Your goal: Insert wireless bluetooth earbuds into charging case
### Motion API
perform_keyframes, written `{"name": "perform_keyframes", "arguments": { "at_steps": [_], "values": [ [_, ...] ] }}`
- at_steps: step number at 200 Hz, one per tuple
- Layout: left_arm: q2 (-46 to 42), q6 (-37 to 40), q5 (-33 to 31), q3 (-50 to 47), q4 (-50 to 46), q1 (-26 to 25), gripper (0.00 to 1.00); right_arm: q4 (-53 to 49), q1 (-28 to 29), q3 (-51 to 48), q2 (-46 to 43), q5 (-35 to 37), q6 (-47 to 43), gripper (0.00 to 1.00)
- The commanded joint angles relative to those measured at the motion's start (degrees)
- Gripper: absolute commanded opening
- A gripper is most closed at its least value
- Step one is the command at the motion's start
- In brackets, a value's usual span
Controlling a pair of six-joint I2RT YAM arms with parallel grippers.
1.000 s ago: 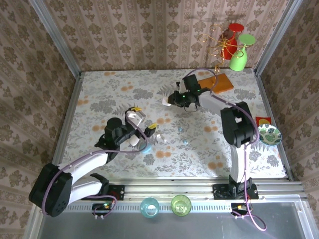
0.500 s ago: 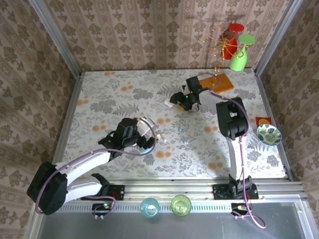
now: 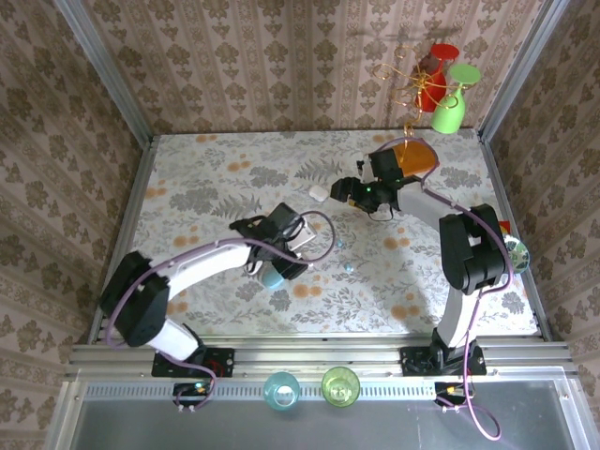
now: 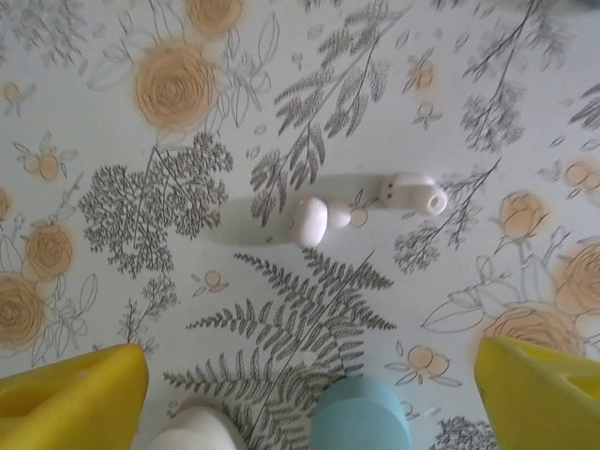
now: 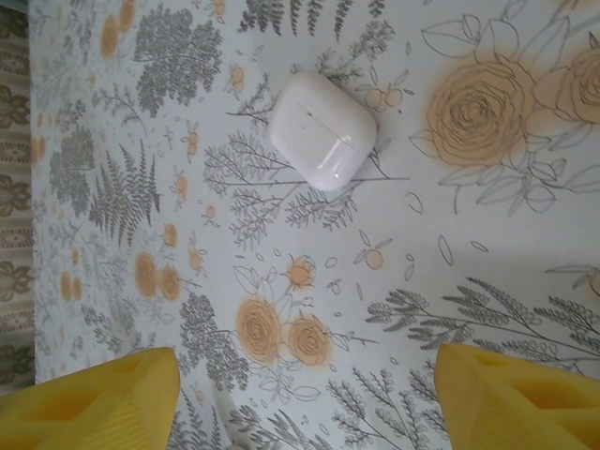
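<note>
— What does the left wrist give you?
— Two white earbuds point(image 4: 307, 221) lying close together on the floral table point(image 4: 141, 187), just beyond my left gripper point(image 4: 309, 375). Its yellow fingers point(image 4: 70, 398) are spread wide with nothing held between them.
— And from above?
— The top camera adds two tiny teal earbuds point(image 3: 338, 243) on the table, right of that gripper. It also shows a blue case point(image 3: 273, 277) on its near side and the white case point(image 3: 318, 193) farther off.
— The right side?
— My right wrist shows the white case point(image 5: 323, 129) up close, lid closed, lying ahead of the right gripper point(image 5: 307, 375). That pincer is spread too, touching nothing.
</note>
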Motion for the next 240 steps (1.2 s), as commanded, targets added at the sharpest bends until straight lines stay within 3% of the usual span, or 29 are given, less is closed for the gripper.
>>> {"name": "perform_keyframes", "arguments": {
  "at_steps": [1, 39, 139, 168, 198, 240],
  "values": [
    [4.1, -0.9, -3.3, 3.4, -15.6, -0.9, 0.9, 0.4, -0.1, -1.7, -1.2, 0.9, -1.9, 0.73],
    [6.4, 0.6, 0.2, 4.7, -18.8, -1.0, 0.86, 0.8, -0.3, -1.5, -0.5, 0.0, -1.4, 0.73],
    [11.8, -0.3, -0.4, 1.9, -16.5, -0.6, 0.64, -0.3, -0.6, -1.3, -1.4, 0.3, -1.5, 0.72],
    [12.7, -0.7, -0.4, 1.2, -16.2, -0.1, 0.5, 0.2, -0.8, -2.1, -2.0, 0.4, -1.0, 0.72],
    [11.6, -0.7, -0.8, 1.1, -15.7, 0.0, 0.29, 0.7, -1.2, -3.4, -3.5, -0.3, -0.1, 0.72],
    [5.4, 1.6, 0.7, -0.1, -10.5, 0.3, 0.28, 2.9, -3.3, -7.9, -8.9, -5.7, 3.5, 0.71]
  ]
}}
